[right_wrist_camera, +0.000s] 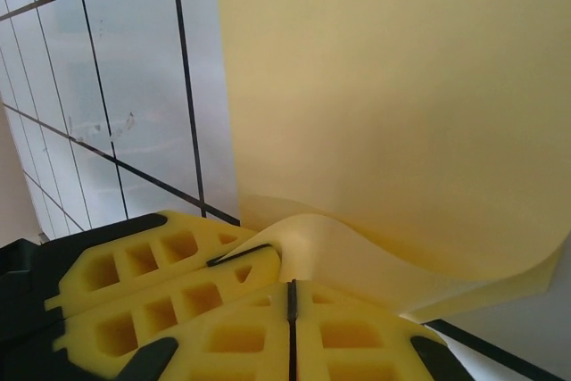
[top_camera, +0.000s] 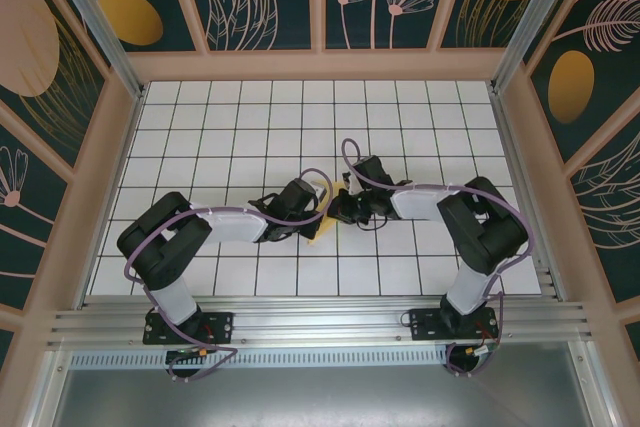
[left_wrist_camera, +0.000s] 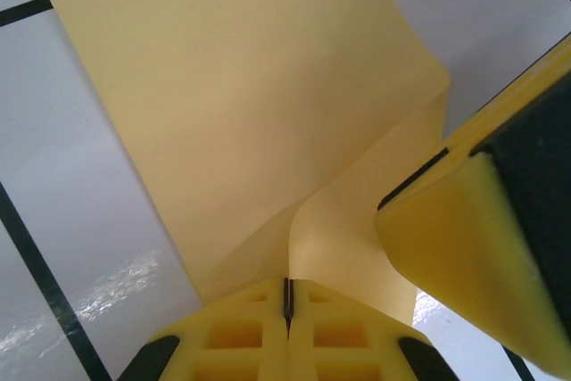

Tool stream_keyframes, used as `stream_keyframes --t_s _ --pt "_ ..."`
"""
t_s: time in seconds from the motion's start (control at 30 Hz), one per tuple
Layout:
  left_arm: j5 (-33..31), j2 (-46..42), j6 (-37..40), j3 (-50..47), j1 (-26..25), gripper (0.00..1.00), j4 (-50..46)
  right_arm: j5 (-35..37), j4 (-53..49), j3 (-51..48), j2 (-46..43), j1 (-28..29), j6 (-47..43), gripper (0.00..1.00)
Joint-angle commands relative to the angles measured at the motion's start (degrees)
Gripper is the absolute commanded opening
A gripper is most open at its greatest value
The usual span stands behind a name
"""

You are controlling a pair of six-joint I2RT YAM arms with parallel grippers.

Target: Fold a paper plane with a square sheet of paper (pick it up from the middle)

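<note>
Square sheet of paper was at middle of table. Left hand clamped on it from left, right hand clamped on it from right, tips just beside each other; neither arm nearer.

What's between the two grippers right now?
The paper, pinched by the left gripper and right gripper; the top view shows it in the gap between them.

Lighting: bright, even, from above; faint shadows. Glare: pale sheen on table tiles (wrist views). Focus: close foreground soft.
</note>
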Motion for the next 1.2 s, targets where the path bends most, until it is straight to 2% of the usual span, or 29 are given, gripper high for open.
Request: stream_keyframes --t_s 0.0,0.37,0.57,0.73,0.9,1.13,1.17 --pt "-0.3 2.0 1.2 0.0 0.4 0.02 -2.1 0.4 0.8 0.9 1.3 0.4 -0.3 0.09" --pt "-0.4 2.5 1.4 0.3 0.4 0.02 -2.7 3.4 -1.6 0.6 4.9 0.0 -2.2 0.1" --pt "-0.9 2.4 1.3 0.2 0.3 0.02 -3.1 3.6 -3.0 1.5 -0.4 -0.3 -2.4 0.1" --pt "-0.8 2.3 1.5 0.4 0.4 0.02 -3.4 1.9 0.0 0.1 -3.1 -3.4 -1.3 0.1" --pt "-1.0 2.1 1.3 0.3 0.4 0.02 -3.4 1.2 1.3 -0.9 0.1 -3.6 -1.4 0.1" --pt "-1.1 2.1 1.1 0.3 0.4 0.03 -3.6 5.3 -1.3 -1.8 4.0 -3.6 -2.4 0.1" --pt "-0.9 2.1 1.1 0.2 0.4 0.03 -3.6 5.4 -1.7 -1.5 4.0 -5.2 -2.8 0.1"
